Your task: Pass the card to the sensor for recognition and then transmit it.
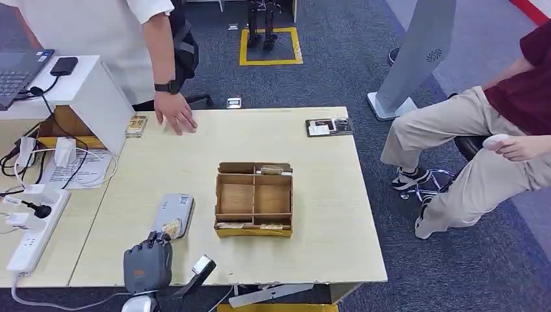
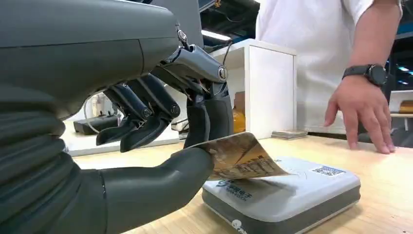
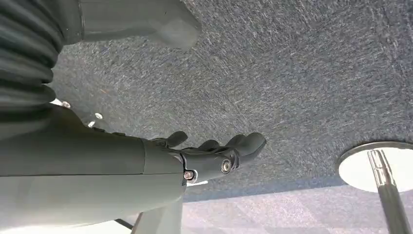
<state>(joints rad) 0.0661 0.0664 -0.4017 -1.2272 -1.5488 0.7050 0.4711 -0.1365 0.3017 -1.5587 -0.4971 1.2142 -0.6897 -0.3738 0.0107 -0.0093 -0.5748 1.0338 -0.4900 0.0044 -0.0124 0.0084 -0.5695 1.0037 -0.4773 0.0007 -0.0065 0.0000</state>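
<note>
Head view: left hand (image 1: 148, 263) seen at near table (image 1: 312, 195) edge, card (image 1: 171, 227) held over near end of grey sensor (image 1: 174, 214). Divided box (image 1: 254, 198) beside sensor; person's hand (image 1: 174, 117) laid on far table edge.

Left wrist view: card (image 2: 241, 156) pinched between thumb and fingers (image 2: 209, 114), tilted just above sensor (image 2: 287, 192) (contact cannot be told).

Right wrist view: right hand (image 3: 204, 158) hung over carpet, fingers loosely curled, nothing held.
</note>
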